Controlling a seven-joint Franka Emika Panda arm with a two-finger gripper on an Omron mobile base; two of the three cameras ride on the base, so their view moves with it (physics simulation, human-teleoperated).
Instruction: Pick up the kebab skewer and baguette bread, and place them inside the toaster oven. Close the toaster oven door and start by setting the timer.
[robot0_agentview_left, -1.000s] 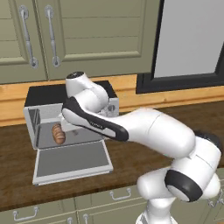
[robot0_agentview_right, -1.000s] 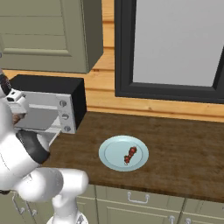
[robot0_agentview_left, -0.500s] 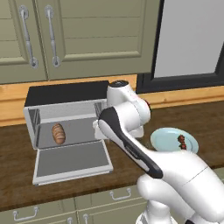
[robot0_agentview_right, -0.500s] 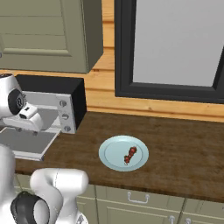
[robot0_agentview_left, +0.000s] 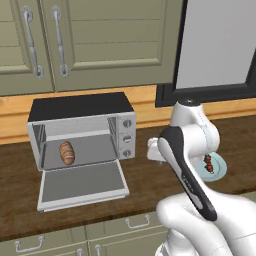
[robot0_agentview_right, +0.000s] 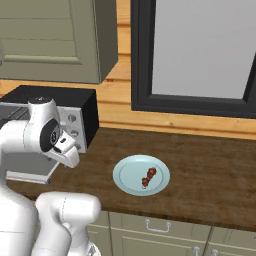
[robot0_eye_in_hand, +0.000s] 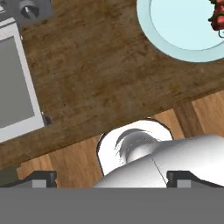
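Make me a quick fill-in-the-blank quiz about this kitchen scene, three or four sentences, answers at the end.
1. The baguette lies inside the ____.
2. The skewer rests on a pale blue ____.
3. The toaster oven door is ____.
4. The plate sits on the wooden ____.

Missing words: toaster oven; plate; open; counter

One baguette bread (robot0_agentview_left: 66, 152), one kebab skewer (robot0_agentview_right: 148, 177) (one plate (robot0_agentview_right: 126, 176))
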